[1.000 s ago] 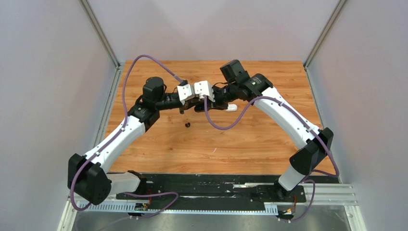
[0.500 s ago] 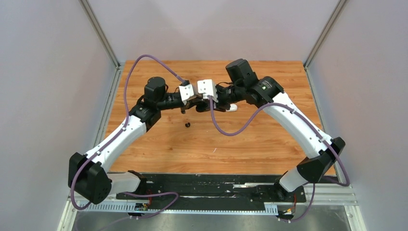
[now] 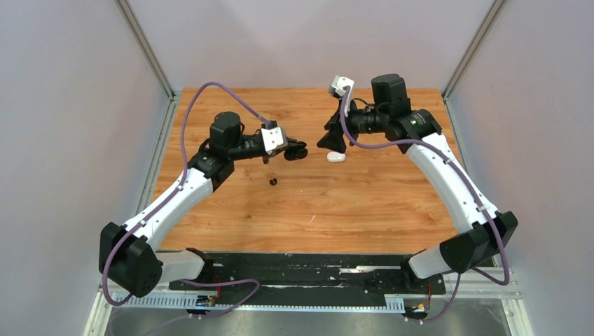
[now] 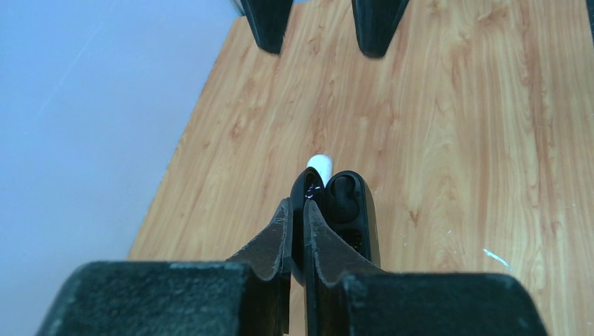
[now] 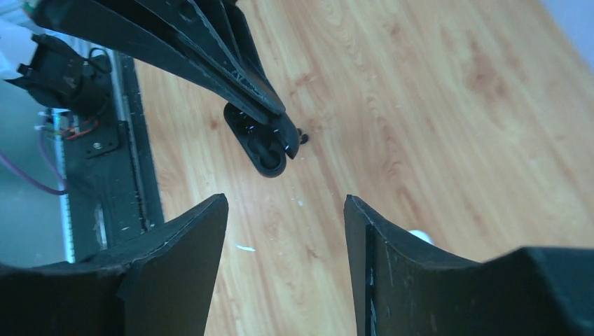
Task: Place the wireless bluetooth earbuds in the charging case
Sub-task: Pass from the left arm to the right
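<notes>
Black charging case (image 4: pixel 348 210) pinched at edge by closed left claw (image 4: pixel 298 208); right claw (image 5: pixel 284 206) spread, empty. Risk: case twisted or dropped when black earbud (image 3: pixel 272 182) pressed in.

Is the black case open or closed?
Open. In the left wrist view the black case shows two spread halves with a hollow inside; the left gripper pinches one half.
</notes>
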